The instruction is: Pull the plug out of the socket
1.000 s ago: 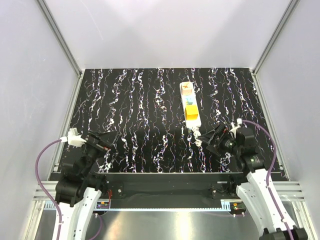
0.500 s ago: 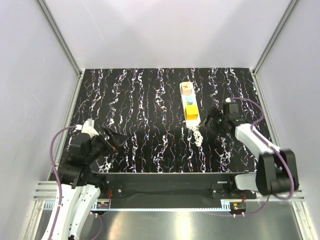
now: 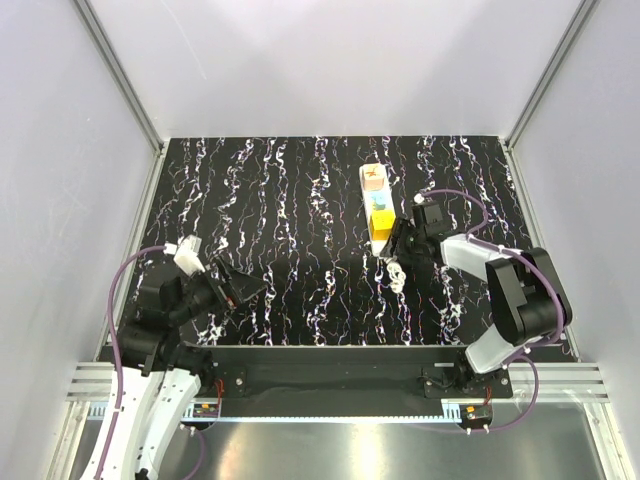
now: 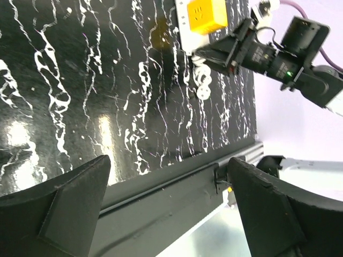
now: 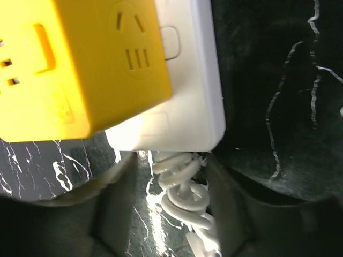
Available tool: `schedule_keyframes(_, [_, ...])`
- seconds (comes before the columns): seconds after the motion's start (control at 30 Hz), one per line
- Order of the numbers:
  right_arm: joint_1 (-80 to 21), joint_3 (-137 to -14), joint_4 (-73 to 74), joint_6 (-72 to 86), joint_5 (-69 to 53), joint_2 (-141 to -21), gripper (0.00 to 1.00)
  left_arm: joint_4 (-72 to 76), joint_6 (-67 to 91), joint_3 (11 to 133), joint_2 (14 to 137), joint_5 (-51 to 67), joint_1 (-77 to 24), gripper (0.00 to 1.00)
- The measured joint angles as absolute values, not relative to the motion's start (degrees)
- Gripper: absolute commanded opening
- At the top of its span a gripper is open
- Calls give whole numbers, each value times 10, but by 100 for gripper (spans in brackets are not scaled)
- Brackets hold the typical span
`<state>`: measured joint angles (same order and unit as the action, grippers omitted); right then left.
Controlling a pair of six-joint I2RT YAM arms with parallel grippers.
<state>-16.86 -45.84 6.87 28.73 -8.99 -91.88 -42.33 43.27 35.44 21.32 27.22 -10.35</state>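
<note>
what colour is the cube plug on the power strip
Yellow; the cube plug on the white power strip shows best in the right wrist view.

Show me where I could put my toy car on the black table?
The biggest bare patch is the far left and middle of the table, between the left rail and the socket. The near middle, between the left gripper and the knotted cord, is bare too. It is crowded on the right, where the right gripper sits by the yellow plug.
</note>
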Motion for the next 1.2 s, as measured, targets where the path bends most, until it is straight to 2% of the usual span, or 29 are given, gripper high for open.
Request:
schedule_keyframes(0.07, [-177,-457,59,288,-86,-922,49,-423,433,354,213,282,-103,94])
schedule_keyframes(0.17, [-196,-451,45,295,-84,-926,34,-423,433,354,213,292,-103,92])
schedule_keyframes(0.43, [-313,-439,10,348,-49,-925,35,-423,433,356,216,298,-103,91])
schedule_keyframes(0.53, [-375,-435,-4,382,-37,-925,51,-423,434,356,220,298,-103,90])
schedule_keyframes(0.57, [-389,-435,-5,388,-39,-925,67,-421,434,356,224,298,-103,90])
schedule_keyframes(0.67, [-430,-437,-22,411,-57,-921,88,-414,434,356,240,298,-103,89])
schedule_keyframes(0.7, [-437,-437,-23,415,-62,-920,99,-411,434,357,247,298,-103,89])
schedule_keyframes(0.83, [-437,-431,0,416,-64,-878,100,-406,430,372,283,298,-103,84])
schedule_keyframes(1.03, [-429,-422,73,393,-36,-724,100,-390,418,415,343,281,-128,82])
schedule_keyframes(1.2, [-332,-413,95,374,-48,-624,97,-376,413,468,447,184,-262,82])
